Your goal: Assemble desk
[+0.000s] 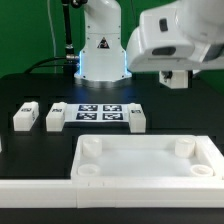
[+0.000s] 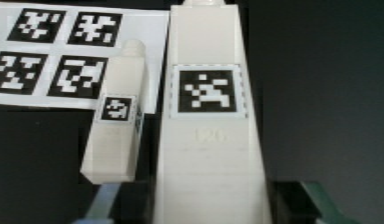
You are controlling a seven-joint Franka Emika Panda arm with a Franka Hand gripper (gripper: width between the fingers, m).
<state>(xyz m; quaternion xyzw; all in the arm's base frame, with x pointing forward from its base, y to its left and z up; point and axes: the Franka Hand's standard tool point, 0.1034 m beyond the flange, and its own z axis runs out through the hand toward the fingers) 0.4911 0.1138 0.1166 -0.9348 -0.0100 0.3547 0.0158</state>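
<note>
A long white desk leg point(image 2: 207, 110) with a square tag on its face fills the wrist view. My gripper point(image 2: 210, 205) is shut on it, and the dark fingers point(image 2: 139, 200) press against both of its sides. A second leg point(image 2: 114, 130) lies on the black table right beside the held one. In the exterior view my gripper point(image 1: 176, 80) hangs high at the exterior view's right, and I cannot make out the held leg there. The white tray-like desk top point(image 1: 45, 187) lies at the front with round sockets in its corners.
The marker board point(image 1: 97, 113) lies flat in the middle of the black table. Two loose legs point(image 1: 26, 115) point(image 1: 55, 117) lie to its left and one leg point(image 1: 136, 120) to its right. The arm's base point(image 1: 100, 50) stands behind them.
</note>
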